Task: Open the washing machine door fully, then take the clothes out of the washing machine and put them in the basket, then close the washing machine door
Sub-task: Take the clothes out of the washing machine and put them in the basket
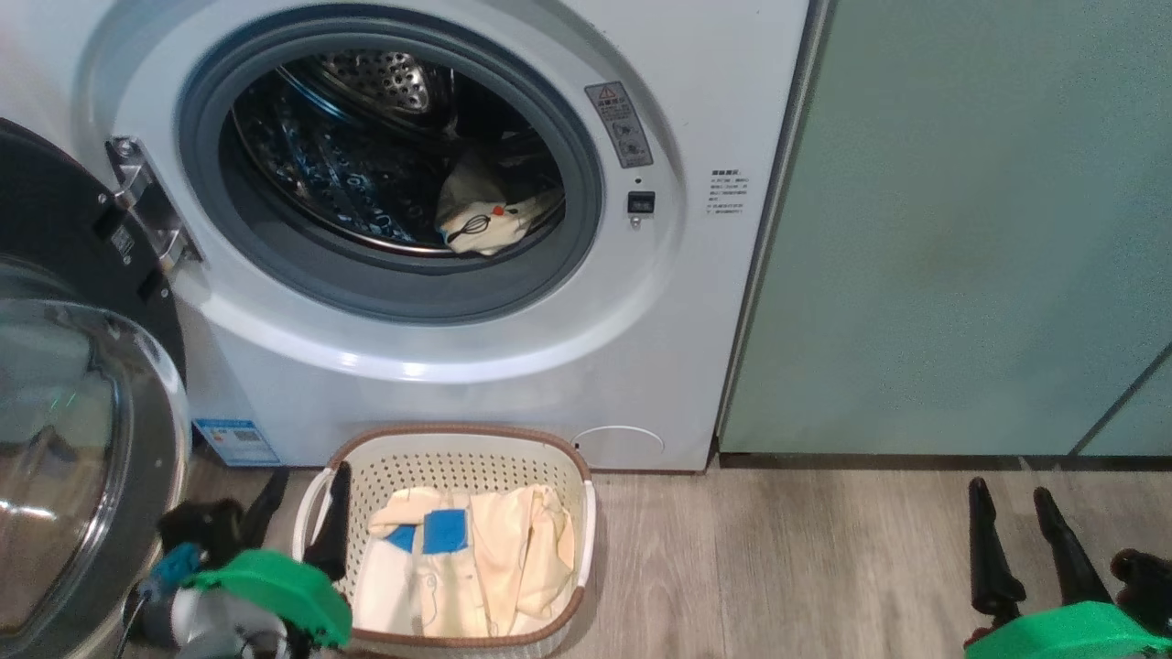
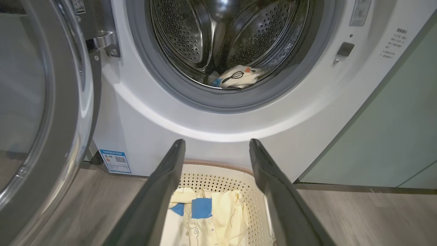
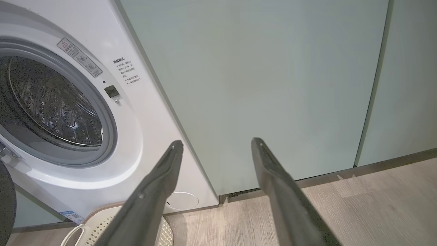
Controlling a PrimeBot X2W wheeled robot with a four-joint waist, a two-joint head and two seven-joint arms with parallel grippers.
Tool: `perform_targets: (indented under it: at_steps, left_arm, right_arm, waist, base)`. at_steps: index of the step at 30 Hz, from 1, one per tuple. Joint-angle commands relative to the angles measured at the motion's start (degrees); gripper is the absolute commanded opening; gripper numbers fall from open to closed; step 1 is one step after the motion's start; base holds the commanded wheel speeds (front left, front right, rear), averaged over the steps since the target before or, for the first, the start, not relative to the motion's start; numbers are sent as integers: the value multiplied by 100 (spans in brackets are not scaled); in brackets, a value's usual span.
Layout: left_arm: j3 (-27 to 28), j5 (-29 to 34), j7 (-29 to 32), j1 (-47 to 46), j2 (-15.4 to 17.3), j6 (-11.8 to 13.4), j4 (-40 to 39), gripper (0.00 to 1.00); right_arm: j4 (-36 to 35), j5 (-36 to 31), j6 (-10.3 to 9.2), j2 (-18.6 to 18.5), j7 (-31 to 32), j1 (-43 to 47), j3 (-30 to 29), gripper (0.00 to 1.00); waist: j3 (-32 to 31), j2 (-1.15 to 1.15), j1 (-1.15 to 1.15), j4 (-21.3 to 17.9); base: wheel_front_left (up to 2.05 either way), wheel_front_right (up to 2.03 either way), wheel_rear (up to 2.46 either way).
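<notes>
The white washing machine (image 1: pixel 696 275) stands with its door (image 1: pixel 55 439) swung open to the left. One cream piece of the clothes (image 1: pixel 485 220) lies at the front of the steel drum. On the floor below the porthole sits the basket (image 1: pixel 458 430), holding more cream clothes (image 1: pixel 494 567) with a blue patch. My left gripper (image 1: pixel 302 513) is open and empty at the basket's left rim; its wrist view shows the basket (image 2: pixel 218 165) and the clothes (image 2: pixel 237 77) in the drum between its fingers. My right gripper (image 1: pixel 1012 494) is open and empty over the floor to the right.
Pale green cabinet panels (image 1: pixel 961 229) stand right of the machine, also seen ahead of my right gripper (image 3: pixel 216 143). Wood-look floor (image 1: pixel 778 567) runs between the basket and the right arm. The open door's glass bowl bulges close to my left arm.
</notes>
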Motion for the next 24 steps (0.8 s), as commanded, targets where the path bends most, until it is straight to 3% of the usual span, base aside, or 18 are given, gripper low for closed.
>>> perform_targets:
  at_steps: [1, 8, 24]
  left_arm:
    - [129, 56, -15, -457, 192, -4, -121, 100]
    - [-205, 46, 448, -1347, 427, -4, 290, 100]
    - [-946, -207, 2067, -4230, 1026, -4, 1135, 100]
  right_arm:
    - [-182, -10, 25, -66, -55, -227, 143, 100]
    - [-228, 9, 25, -61, -55, -334, 216, 100]
    - [-486, -6, 25, 104, -55, -1140, 97, 100]
  waist:
    - [25, 0, 0, -11]
    - [379, 0, 0, -117]
    - [2184, 0, 0, -347]
  base:
    - [0, 0, 0]
    - [0, 0, 0]
    - [0, 0, 0]
